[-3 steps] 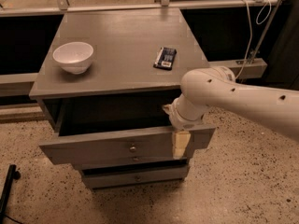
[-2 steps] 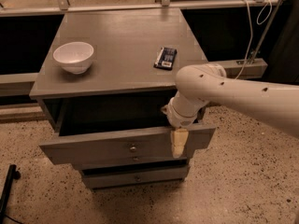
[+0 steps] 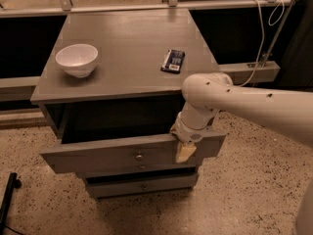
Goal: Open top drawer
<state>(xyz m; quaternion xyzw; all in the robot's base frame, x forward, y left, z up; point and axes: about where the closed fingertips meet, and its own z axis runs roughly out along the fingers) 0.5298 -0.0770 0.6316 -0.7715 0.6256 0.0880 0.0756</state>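
The top drawer (image 3: 107,156) is a grey wooden drawer with a small round metal knob (image 3: 139,156) mid-front. It stands pulled out from the grey cabinet (image 3: 127,38), with a dark gap showing behind its front. My gripper (image 3: 185,149) is at the top edge of the drawer front, right of the knob, with its cream tip hanging down over the front face. My white arm (image 3: 244,104) reaches in from the right.
A white bowl (image 3: 77,59) and a dark flat packet (image 3: 173,61) lie on the cabinet top. A lower drawer (image 3: 142,185) with a like knob sits below, slightly out. A black object (image 3: 9,195) is on the speckled floor at left. A white cable (image 3: 266,28) hangs at back right.
My arm has shifted slightly to the left. The gripper stays at the drawer front's top edge and the drawer stays pulled out about as far.
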